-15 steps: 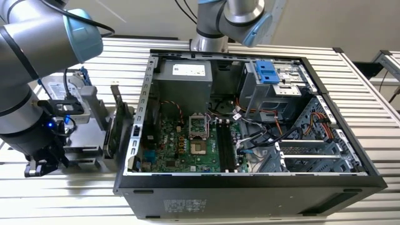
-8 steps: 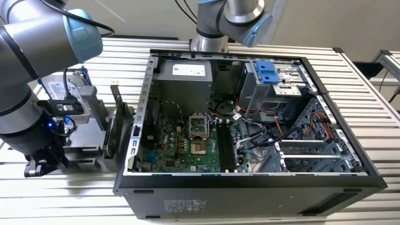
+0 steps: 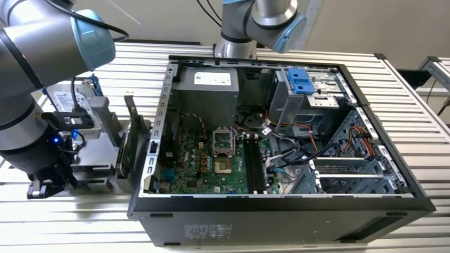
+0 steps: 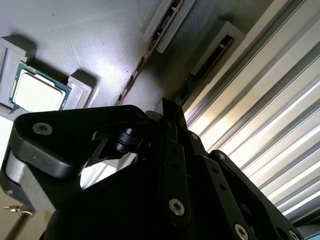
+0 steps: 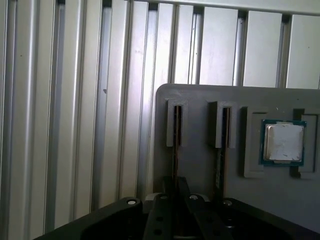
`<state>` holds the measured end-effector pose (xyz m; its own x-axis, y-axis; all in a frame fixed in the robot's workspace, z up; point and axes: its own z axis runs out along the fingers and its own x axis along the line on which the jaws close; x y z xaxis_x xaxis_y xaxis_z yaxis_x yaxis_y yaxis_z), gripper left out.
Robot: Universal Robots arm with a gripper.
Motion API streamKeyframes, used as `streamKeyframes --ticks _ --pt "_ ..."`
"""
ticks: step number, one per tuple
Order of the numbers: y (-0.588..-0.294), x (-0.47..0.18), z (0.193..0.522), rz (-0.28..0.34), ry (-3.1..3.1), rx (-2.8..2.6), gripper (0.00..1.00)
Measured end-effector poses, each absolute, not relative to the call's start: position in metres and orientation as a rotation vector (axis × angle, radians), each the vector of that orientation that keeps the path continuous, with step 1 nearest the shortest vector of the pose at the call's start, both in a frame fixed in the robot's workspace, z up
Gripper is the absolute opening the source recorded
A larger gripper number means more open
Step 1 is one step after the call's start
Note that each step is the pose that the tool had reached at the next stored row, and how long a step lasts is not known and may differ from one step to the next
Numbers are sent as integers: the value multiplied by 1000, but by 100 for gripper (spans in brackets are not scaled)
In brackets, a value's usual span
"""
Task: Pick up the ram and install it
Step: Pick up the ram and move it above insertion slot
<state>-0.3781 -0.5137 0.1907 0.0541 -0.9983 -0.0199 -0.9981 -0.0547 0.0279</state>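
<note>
Ram, a thin circuit-board stick (image 5: 176, 125), stands edgewise in the grey slotted holder (image 5: 200, 165); line your black gripper (image 5: 176, 187) squarely along it. Its opening cannot be told.

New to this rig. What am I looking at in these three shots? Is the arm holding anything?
The machine is a robot arm with a gripper. The exterior view is from a camera off the arm: an open computer case sits on a slatted table, the gripper low beside it on that view's left. Both wrist views come from cameras riding on the arm, looking past the gripper at a grey holder. It carries a processor chip and thin boards standing on edge in slots; the ram is the one nearest the gripper. Whether it is gripped, I cannot tell.
</note>
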Motion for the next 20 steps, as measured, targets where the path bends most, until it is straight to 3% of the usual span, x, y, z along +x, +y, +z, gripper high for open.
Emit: streamKeyframes --ticks 20 --pt "-514 -378 208 -53 -2155 2276 0"
